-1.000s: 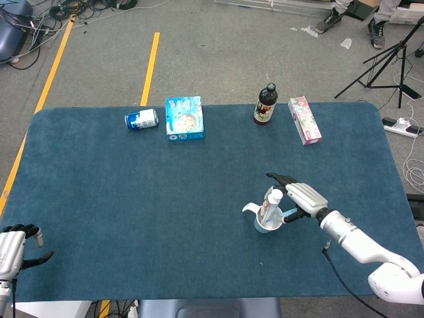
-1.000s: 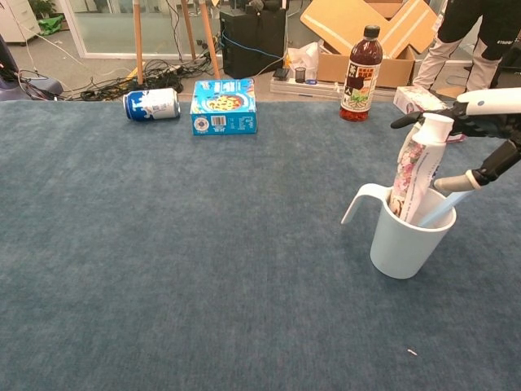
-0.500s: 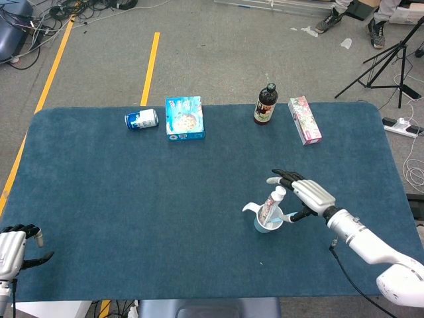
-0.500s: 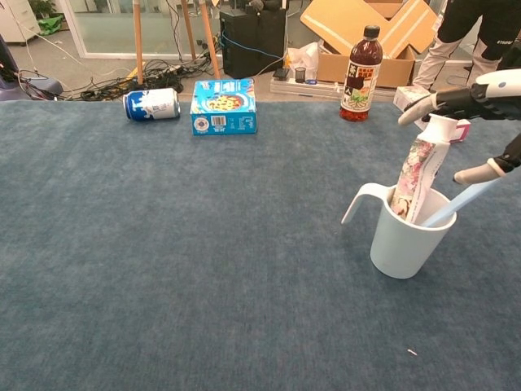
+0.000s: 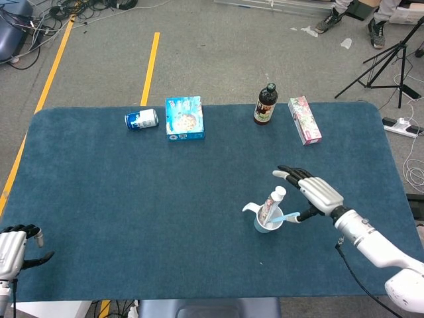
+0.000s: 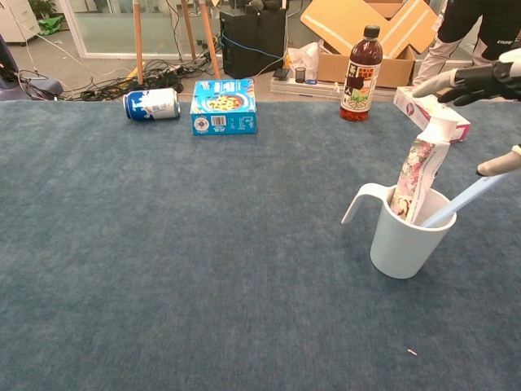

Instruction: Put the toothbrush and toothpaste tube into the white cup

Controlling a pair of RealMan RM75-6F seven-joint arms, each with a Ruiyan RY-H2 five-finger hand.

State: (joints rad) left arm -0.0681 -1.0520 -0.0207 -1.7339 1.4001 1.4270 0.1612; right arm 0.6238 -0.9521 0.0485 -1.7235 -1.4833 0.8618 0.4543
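Toothbrush (image 6: 464, 199) just beside fingers (image 6: 498, 164)

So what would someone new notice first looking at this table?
Probably the white cup on the right of the blue table, with the toothpaste tube and a light blue toothbrush leaning out of it. The right hand hovers open beside it. Along the far edge sit a can, a blue box and a dark bottle.

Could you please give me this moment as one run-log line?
toothbrush: in white cup | toothpaste tube: in cup | right hand: open beside cup | left hand: idle at table edge
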